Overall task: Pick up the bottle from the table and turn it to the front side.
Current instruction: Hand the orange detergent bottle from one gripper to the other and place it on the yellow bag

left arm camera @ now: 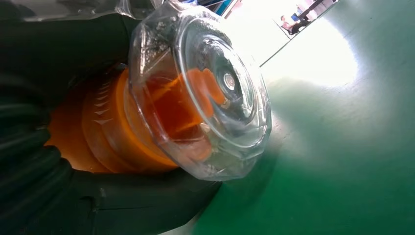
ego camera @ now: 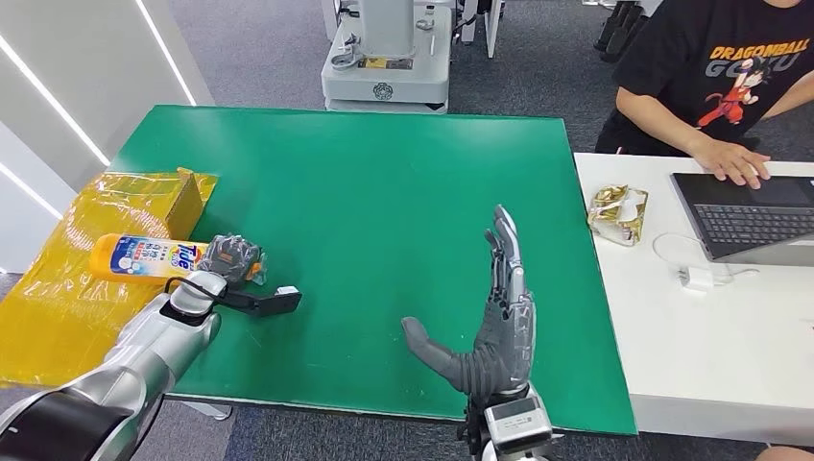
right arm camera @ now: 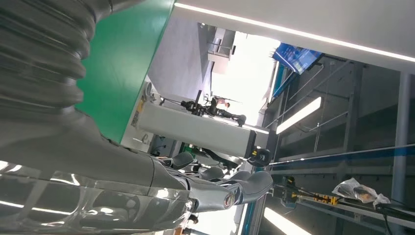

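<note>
Left hand [ego camera: 228, 257] gripping the one bottle [ego camera: 144, 256] at its capped end, at nine o'clock over the green worktop [ego camera: 384, 192], right hand [ego camera: 494, 317] spread flat, empty, at six o'clock

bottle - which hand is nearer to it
Left. The left hand grips the bottle at its cap end, at the green table's left edge. The right hand is open above the table's middle, well apart from the bottle.

The bottle [ego camera: 149, 257] reads "Tide"; the person's shirt [ego camera: 715, 58] "DRAGONBALL GOKU".
</note>
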